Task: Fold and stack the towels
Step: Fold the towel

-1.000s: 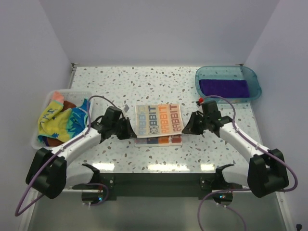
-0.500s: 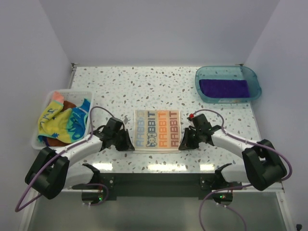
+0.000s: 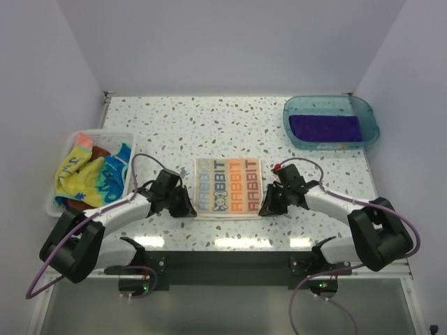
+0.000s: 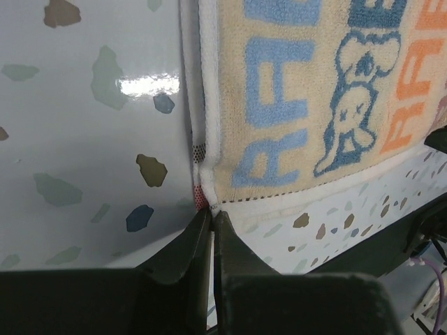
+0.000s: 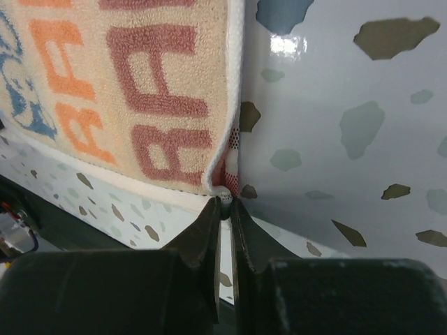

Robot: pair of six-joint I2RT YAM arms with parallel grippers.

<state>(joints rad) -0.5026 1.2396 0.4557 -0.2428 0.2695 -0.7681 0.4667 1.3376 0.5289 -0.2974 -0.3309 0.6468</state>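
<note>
Folded flat since earlier, cream RABBIT towel; left hand, right hand pinch near corners

Bright, even light falls from above. The glossy surface throws white glare patches along its near edge in the top view, and one spot in each wrist view. Shadows are soft and short. Up close, the towel pile is sharp; the left hand and right hand are dark and slightly blurred.
</note>
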